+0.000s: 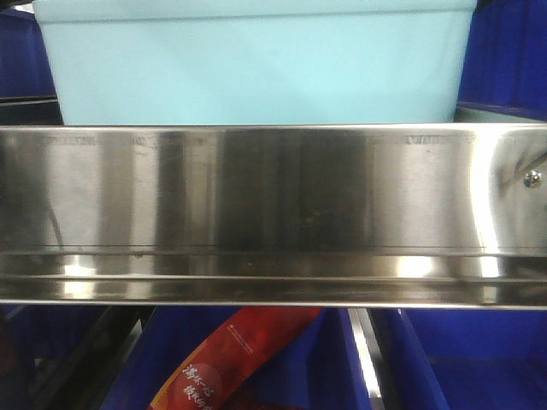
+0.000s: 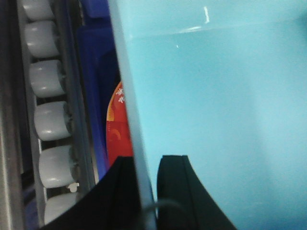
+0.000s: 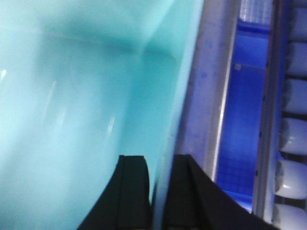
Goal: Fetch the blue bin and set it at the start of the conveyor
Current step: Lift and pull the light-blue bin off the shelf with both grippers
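- Blue bin [image 1: 256, 68] shows just above the steel rail [image 1: 273, 213]; lift it level.
- Your left gripper [image 2: 146, 189] and right gripper [image 3: 160, 191] each pinch a side wall; hold tight.

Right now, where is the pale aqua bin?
In the front view the pale aqua bin sits top centre, just above the steel rail, with dark blue bins on both sides. The left hand and right hand each grip one of its walls.

The red packet [image 1: 232, 363] carries white Chinese characters and small print, too blurred to read, and faint stamped marks on the steel shelf rail [image 1: 256, 213] are illegible.
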{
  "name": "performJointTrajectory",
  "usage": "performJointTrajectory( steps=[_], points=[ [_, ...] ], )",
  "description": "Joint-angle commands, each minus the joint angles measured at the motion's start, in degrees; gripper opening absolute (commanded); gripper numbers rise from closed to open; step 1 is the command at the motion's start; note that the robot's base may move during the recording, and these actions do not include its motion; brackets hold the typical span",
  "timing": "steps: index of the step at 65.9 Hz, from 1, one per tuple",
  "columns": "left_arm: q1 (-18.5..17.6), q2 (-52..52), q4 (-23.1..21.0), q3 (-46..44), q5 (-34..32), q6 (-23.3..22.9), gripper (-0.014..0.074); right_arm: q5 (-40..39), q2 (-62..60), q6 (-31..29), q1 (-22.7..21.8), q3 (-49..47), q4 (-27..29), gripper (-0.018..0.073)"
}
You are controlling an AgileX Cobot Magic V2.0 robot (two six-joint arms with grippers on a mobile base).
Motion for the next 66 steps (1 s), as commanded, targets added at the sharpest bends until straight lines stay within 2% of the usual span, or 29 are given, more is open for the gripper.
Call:
performJointTrajectory(
  steps=[1, 13, 45, 66],
  points=[
    [0.0, -0.4, 1.2, -0.6, 0.3, 0.4, -0.0111, -0.6, -0.4, -0.7, -0.4, -0.5, -1.8, -0.0152],
    [0.0, -2.0, 1.4, -2.2, 3.0, 0.4, -0.0111, -0.5, -2.7, -0.7, -0.4, -0.5, -1.9, -0.0152],
    [0.0, -18.6, 0.6, -3.4, 3.3, 0.4, -0.0111, -0.9, -17.6, -0.7, -0.4, -0.5, -1.9, -0.0152],
    [0.0, -19.7, 0.6, -3.1, 3.7, 0.4, -0.0111, -1.4, -18.8, -0.7, -0.4, -0.5, -1.9, -0.0152]
  ],
)
